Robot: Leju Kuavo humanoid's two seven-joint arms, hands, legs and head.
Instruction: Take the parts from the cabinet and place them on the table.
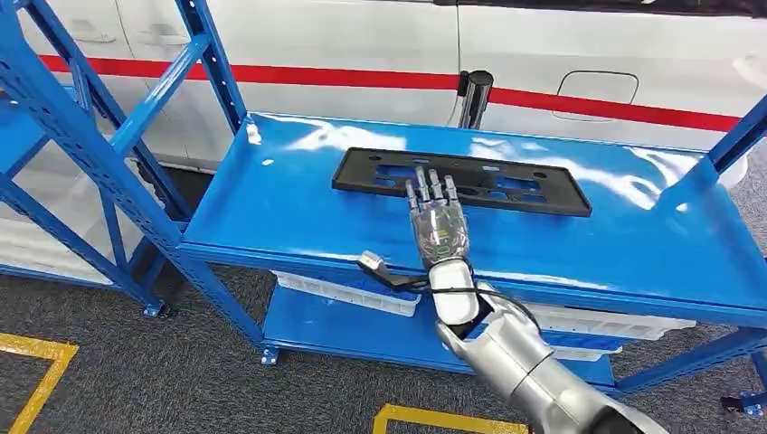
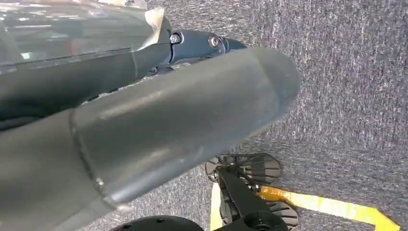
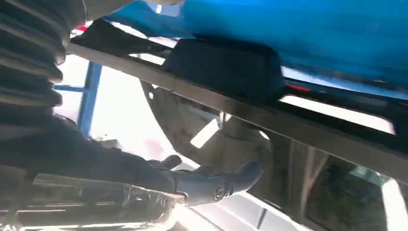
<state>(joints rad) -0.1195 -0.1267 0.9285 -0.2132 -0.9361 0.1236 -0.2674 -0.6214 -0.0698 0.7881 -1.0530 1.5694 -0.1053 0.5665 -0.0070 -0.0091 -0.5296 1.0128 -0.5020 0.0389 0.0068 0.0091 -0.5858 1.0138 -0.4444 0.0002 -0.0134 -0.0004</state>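
While we looked down from the head view, the blue rack frame (image 1: 108, 145) stood at the far left on the grey carpet (image 1: 136, 362), with a yellow floor line (image 1: 41, 380) near its foot. To its right ran the blue shelf (image 1: 271, 208), glossy and wide, and behind it a white car with a red barrier belt in front of it. On the shelf's far middle lay the black flat part (image 1: 506, 185), long, with rectangular cut-outs. Our right hand (image 1: 437, 217) reached over the shelf's near edge, palm down, its fingers straight and slightly apart, the fingertips (image 1: 425, 185) lying over the part's near edge; we held nothing in it. We could not tell whether the fingertips pressed on the part. In the right wrist view the part (image 3: 226, 67) showed dark against the blue. Under the shelf, white bins (image 1: 353, 291) sat on a lower blue shelf. Of our left hand (image 2: 144, 125) we saw a thick grey thumb above carpet, and we could not tell how its fingers lay.
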